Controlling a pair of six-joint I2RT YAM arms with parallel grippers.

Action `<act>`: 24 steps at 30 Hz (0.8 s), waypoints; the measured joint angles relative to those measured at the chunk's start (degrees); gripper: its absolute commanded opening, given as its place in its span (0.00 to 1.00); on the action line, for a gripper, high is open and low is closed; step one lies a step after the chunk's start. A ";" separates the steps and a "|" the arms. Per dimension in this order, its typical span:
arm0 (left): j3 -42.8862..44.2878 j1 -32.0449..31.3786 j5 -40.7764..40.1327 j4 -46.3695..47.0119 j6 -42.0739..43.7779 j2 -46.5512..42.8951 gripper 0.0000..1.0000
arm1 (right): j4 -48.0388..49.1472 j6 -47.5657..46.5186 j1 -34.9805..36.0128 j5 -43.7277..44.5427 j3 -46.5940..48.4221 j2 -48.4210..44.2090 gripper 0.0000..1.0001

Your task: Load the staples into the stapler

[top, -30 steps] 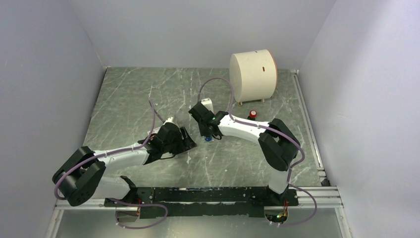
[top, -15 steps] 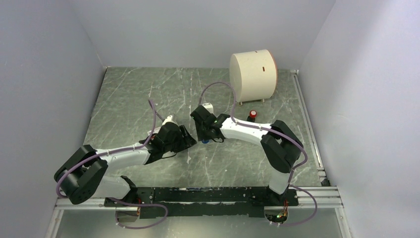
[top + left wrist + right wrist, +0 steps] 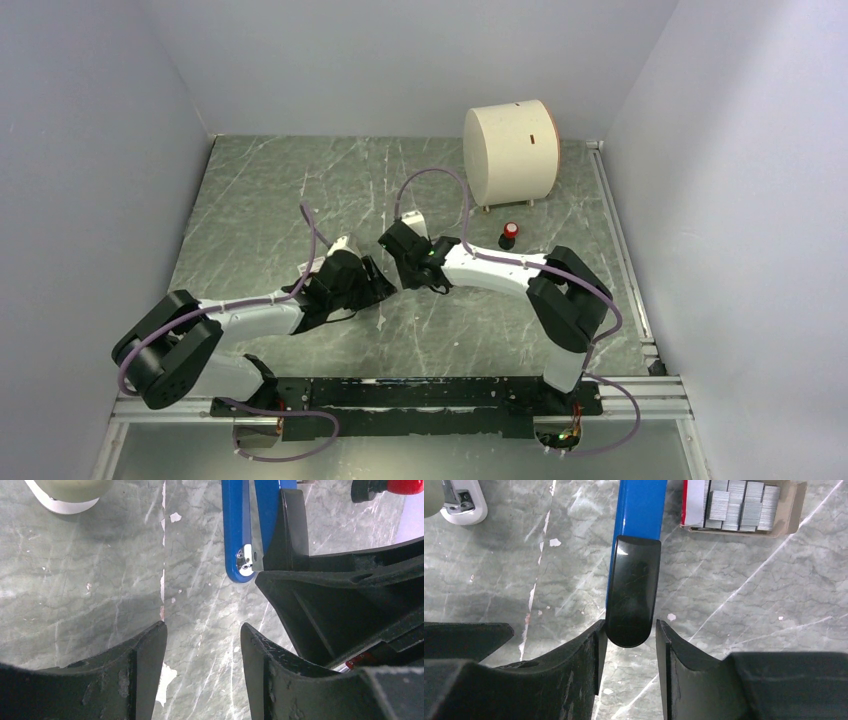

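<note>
**Stapler (image 3: 639, 520) mid-table, right gripper on its black end**

Right wrist view: right gripper (image 3: 629, 630) fingers sit narrow, one on each side of the stapler's rounded black end, and look to be touching it both sides. So it's pinched at the tip. The blue body runs straight away from the fingers over the grey marbled table (image 3: 749, 605). An open staple box (image 3: 739, 505) with strips of staples inside lies just beside the blue body, on its right in this view and not touching it.

Left wrist view: left gripper (image 3: 202, 635) fingers are moderately apart with only bare table between them, holding nothing. The stapler's blue rounded end with its metal rivet is ahead of the fingers, near but apart. The black bulk of the right gripper crowds in from the right.

Top view: both grippers meet head-on mid-table and the stapler is mostly hidden under them. A small red-capped object (image 3: 510, 232) sits behind the right arm, and a cream cylinder (image 3: 512, 150) stands at the back, well apart.
</note>
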 measured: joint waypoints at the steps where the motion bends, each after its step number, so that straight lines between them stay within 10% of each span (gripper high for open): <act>1: 0.00 0.00 0.02 0.09 0.00 0.00 0.61 | 0.13 0.07 0.00 0.44 0.00 0.00 0.43; 9: -0.02 0.00 0.04 0.52 0.00 0.00 0.62 | 1.73 0.20 0.00 1.42 0.02 0.07 0.45; 16: -0.02 0.00 0.04 0.57 0.02 0.04 0.65 | 2.56 0.33 0.00 1.60 0.26 0.20 0.21; 24: -0.48 0.00 0.81 2.71 0.02 0.28 0.66 | 2.34 3.15 -0.66 -1.68 0.24 -0.52 0.19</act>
